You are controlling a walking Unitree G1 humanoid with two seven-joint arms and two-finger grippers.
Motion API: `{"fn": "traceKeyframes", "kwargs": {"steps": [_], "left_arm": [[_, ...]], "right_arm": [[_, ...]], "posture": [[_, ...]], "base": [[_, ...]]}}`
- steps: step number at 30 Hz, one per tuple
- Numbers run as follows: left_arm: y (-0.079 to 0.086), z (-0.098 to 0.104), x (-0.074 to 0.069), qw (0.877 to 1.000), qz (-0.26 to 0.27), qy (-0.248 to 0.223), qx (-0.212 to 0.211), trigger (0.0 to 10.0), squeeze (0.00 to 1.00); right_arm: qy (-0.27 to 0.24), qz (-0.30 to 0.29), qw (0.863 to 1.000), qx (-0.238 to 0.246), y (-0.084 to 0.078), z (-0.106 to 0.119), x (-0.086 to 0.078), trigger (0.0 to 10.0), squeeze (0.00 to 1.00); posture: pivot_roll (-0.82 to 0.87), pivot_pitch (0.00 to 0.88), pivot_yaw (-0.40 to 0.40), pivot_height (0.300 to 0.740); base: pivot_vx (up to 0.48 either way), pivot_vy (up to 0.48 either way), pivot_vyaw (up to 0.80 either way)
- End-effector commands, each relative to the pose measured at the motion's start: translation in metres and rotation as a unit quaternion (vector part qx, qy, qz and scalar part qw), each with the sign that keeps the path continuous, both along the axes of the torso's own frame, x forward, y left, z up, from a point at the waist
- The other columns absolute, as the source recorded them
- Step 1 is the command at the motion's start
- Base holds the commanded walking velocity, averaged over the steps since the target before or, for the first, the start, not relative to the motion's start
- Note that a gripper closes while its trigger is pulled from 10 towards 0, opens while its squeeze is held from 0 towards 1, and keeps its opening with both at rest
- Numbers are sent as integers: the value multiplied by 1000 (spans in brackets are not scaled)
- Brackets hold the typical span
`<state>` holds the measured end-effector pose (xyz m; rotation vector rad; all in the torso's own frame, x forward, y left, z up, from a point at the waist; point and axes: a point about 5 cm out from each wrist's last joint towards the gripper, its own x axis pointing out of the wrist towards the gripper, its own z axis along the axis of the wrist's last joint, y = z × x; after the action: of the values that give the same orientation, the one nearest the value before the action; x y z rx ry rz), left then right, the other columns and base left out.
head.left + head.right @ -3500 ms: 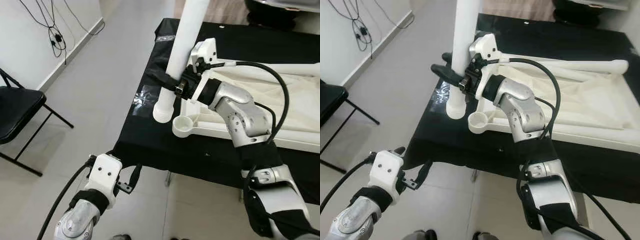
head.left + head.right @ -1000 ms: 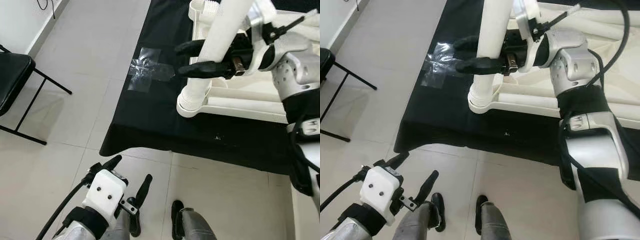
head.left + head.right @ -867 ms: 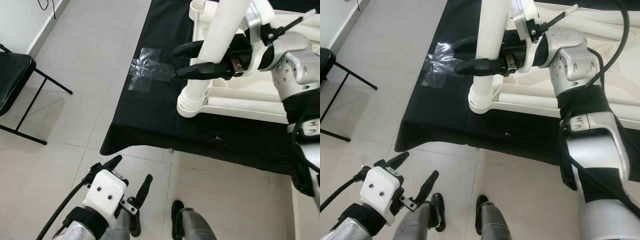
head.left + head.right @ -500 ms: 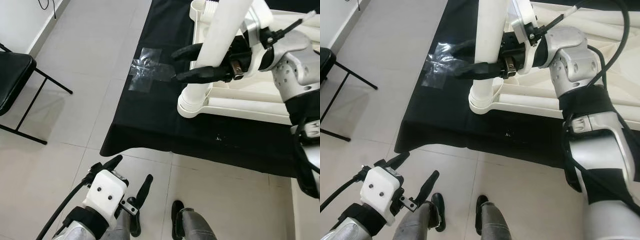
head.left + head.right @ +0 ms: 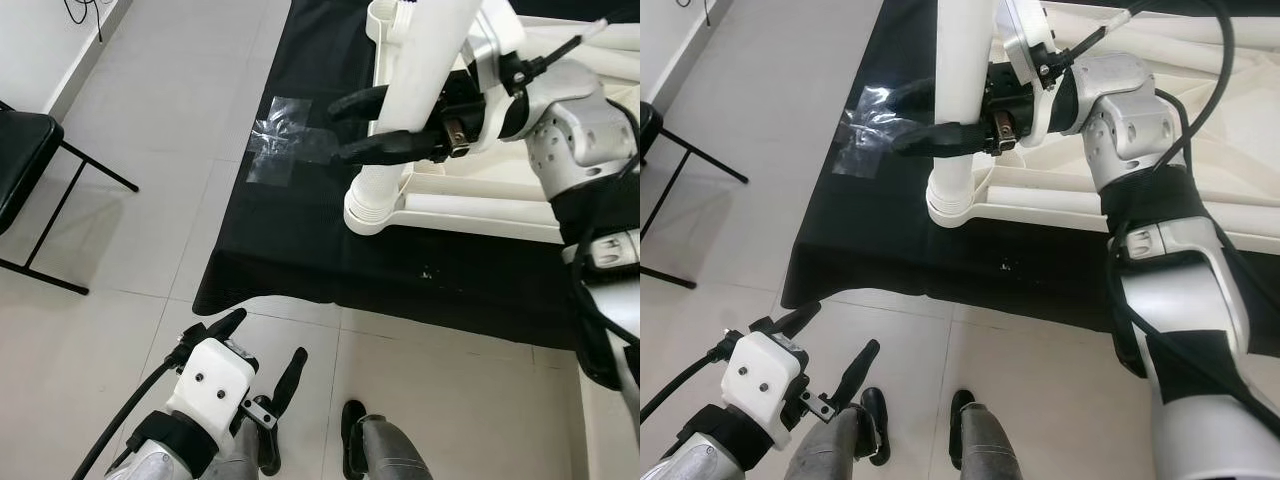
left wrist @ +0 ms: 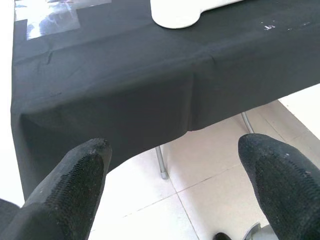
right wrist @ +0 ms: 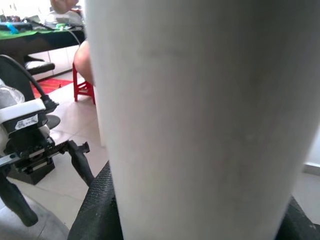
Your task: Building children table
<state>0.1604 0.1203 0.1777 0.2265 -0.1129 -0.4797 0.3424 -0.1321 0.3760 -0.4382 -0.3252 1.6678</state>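
A white tabletop frame (image 5: 480, 205) lies upside down on a black-clothed table (image 5: 300, 250). A thick white table leg (image 5: 425, 60) stands upright with its ribbed lower end in the frame's near left corner socket (image 5: 375, 212). My right gripper (image 5: 340, 128) reaches in from the right and is shut on the table leg a little above the socket, one black finger on each side. In the right wrist view the leg (image 7: 200, 120) is very close. My left gripper (image 5: 265, 338) hangs open and empty low before the table's front edge, above the floor tiles.
A patch of clear tape (image 5: 275, 150) is stuck on the cloth left of the leg. A black folding chair (image 5: 20, 160) stands at the far left. My feet (image 5: 355, 440) stand just in front of the table. A person and a red stool (image 7: 82, 87) are in the background.
3.5 s ago the leg's lower end hung beside the corner socket; now it sits in the socket. Over the last second the view shifted slightly. The left arm moved a little over the 3.5 s.
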Motion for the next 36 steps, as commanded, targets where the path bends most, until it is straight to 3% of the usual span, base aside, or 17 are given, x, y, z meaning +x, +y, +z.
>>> {"fn": "traceKeyframes", "kwargs": {"steps": [1,25,36], "left_arm": [[0,-7,-2,1000,-2,15,7,10000,0],[-1,-7,1,1000,-3,12,8,10000,0],[-2,-8,3,1000,-2,10,7,10000,0]], "right_arm": [[32,2,999,-23,5,-18,5,10000,0],[22,-61,998,8,15,-27,12,10000,0],[29,-178,983,43,12,-29,24,10000,0]], "posture": [[71,413,-18,740],[65,412,-16,740],[54,407,-22,740]], "base": [[0,0,0],[0,0,0],[0,0,0]]}}
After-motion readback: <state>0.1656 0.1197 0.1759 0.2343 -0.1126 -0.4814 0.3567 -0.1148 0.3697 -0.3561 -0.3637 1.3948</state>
